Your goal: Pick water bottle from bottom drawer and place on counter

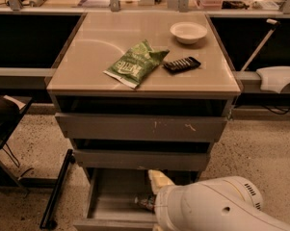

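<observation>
Drawer cabinet (139, 129) filled mid-frame. Its beige counter surface (86, 57) sat at 12 o'clock. The bottom drawer (106, 203) was pulled out at 6 o'clock, leaving its floor reachable from above.

White arm (217, 208) came in from 5 o'clock. It bulked over the drawer's right half and hid much of it.

On the surface, a green chip bag (137, 61) lay near centre. White bowl (188, 32) stood at 1 o'clock of the bag. Black bar (182, 64) lay just beside the bag at 3 o'clock. The bare 9 o'clock side looked the likeliest drop spot.

Water bottle (146, 202) lay on the drawer floor, label end showing, the rest behind the arm. Not yet lifted.

Claw (158, 181), cream-tipped, was down in the drawer at 1 o'clock of the bottle. Fingers apart. Contact with the bottle: could not tell. Judged as the reaching stage.
</observation>
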`<state>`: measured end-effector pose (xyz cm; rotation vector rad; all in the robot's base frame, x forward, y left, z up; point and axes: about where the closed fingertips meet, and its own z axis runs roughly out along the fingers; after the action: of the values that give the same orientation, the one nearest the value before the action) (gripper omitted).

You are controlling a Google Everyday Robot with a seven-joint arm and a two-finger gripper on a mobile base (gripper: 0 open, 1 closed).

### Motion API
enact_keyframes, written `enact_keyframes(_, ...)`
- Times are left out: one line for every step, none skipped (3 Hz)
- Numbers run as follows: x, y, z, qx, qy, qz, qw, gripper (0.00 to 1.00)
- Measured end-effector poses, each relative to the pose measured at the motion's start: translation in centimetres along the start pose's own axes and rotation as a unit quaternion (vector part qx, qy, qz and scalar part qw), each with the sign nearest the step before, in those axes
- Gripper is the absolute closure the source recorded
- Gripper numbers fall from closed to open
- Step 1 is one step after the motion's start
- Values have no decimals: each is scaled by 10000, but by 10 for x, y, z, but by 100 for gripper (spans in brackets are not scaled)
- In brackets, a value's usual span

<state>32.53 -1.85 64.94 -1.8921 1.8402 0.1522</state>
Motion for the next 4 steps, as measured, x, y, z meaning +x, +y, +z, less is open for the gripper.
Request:
enact_keyframes(57,-16,10,404,491,76,9980,0)
enact_keyframes(101,-53,31,352,922,233,9948,0)
enact_keyframes(101,-53,31,353,922,233,9948,0)
enact_keyframes(107,-49,58,168,694,337,9969,0)
